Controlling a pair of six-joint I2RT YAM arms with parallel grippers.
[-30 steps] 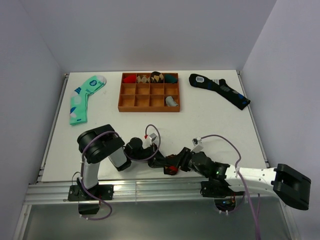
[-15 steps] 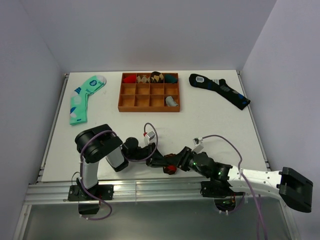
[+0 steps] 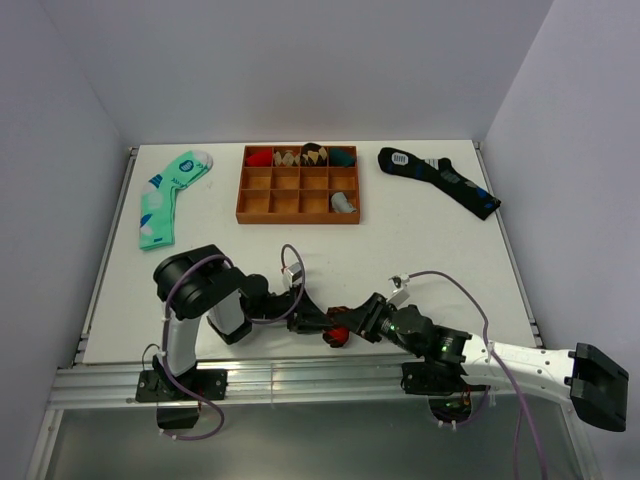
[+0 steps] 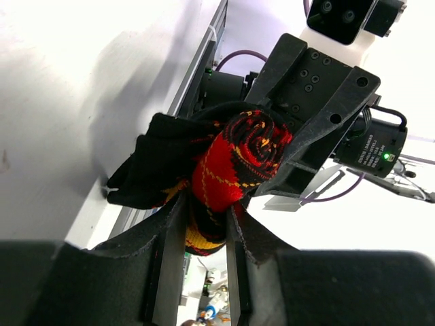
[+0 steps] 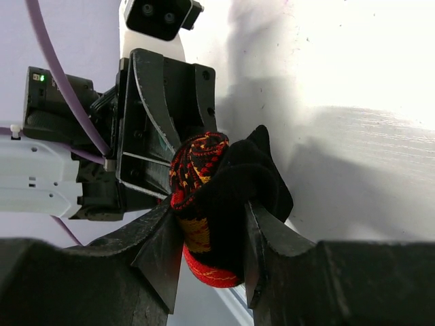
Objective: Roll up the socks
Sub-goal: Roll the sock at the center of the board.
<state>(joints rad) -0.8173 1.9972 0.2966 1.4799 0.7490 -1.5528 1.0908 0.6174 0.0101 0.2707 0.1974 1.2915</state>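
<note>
Left hand [image 4: 206, 209] and right hand [image 5: 211, 209] clasping rolled sock [image 4: 234, 156], roll barely visible overhead

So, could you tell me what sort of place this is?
Probably a robotics lab bench: left arm and right arm bolted at the edge of a white table, plain walls boxing it in, plus a compartment tray, mint sock and navy sock.

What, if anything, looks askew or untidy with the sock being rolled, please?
The argyle sock, held between the left pincer and right pincer, is not a neat roll: a loose black flap sticks out beside the red spiral.
</note>
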